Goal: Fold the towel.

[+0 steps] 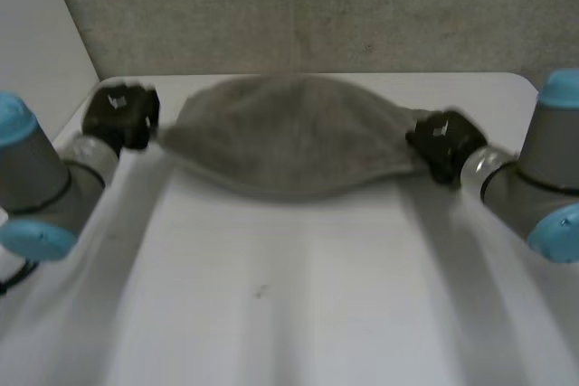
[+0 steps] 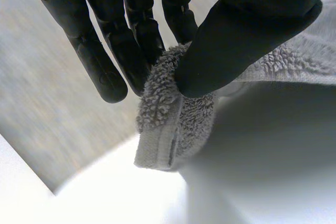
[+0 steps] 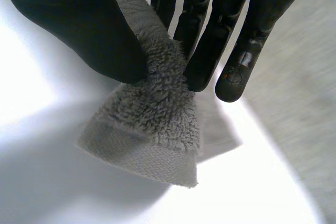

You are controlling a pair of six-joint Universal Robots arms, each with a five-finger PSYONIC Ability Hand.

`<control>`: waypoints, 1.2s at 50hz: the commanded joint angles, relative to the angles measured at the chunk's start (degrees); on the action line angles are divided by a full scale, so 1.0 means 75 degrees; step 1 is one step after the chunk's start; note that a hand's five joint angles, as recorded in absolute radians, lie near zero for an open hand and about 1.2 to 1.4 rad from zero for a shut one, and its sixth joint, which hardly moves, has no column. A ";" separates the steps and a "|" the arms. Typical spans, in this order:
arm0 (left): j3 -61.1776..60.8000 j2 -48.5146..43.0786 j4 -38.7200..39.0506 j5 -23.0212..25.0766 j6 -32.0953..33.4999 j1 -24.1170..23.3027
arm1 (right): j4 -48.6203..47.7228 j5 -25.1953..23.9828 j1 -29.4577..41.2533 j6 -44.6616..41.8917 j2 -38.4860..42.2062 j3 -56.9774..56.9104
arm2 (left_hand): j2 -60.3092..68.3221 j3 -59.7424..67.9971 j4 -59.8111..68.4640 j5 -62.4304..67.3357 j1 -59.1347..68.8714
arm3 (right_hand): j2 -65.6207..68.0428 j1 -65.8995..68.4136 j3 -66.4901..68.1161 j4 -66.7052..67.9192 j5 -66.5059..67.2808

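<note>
One towel [image 1: 294, 146]; left hand [image 1: 120, 115], right hand [image 1: 443, 144] pinching corners.

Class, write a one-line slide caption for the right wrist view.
The right hand pinches a corner of the grey towel between thumb and fingers over the white table.

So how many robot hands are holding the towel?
2. The left hand pinches a corner at the towel's left end, the right hand a corner at its right end; the towel stretches between them.
</note>
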 commanded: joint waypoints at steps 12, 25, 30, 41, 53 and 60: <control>-0.1586 0.0789 -0.0053 0.0139 0.0982 0.0385 | 0.0362 0.0070 -0.0722 0.0799 -0.0487 0.1289 | 0.1373 0.1379 0.1365 0.1502 0.1765 | -0.3291 -0.1694 -0.3421 -0.3471 -0.3208; -0.1645 0.0836 -0.0041 0.0127 0.0970 0.0432 | -0.1255 0.0023 -0.0675 0.2102 -0.0792 0.2896 | 0.1373 0.1379 0.1365 0.1502 0.1765 | -0.4346 -0.2749 -0.4476 -0.4526 -0.4263; -0.1645 0.0824 -0.0053 0.0127 0.0970 0.0432 | -0.1888 -0.0001 -0.0652 0.2020 -0.0804 0.3318 | 0.1373 0.1379 0.1365 0.1502 0.1765 | -0.4368 -0.2771 -0.4498 -0.4548 -0.4286; -0.1656 0.0824 -0.0053 0.0127 0.0970 0.0467 | -0.1958 -0.0024 -0.0757 0.1868 -0.1144 0.3622 | 0.1373 0.1379 0.1365 0.1502 0.1765 | -0.3920 -0.2322 -0.4050 -0.4100 -0.3837; -0.1610 0.0789 -0.0041 0.0127 0.0970 0.0514 | -0.2367 -0.0516 -0.1120 0.0861 -0.0852 0.3798 | 0.1373 0.1379 0.1365 0.1502 0.1765 | -0.3136 -0.1539 -0.3266 -0.3316 -0.3053; -0.1621 0.0754 -0.0041 0.0127 0.0970 0.0526 | -0.2719 -0.0528 -0.1144 0.0732 -0.0570 0.3576 | 0.1373 0.1379 0.1365 0.1502 0.1765 | -0.2197 -0.0600 -0.2327 -0.2377 -0.2114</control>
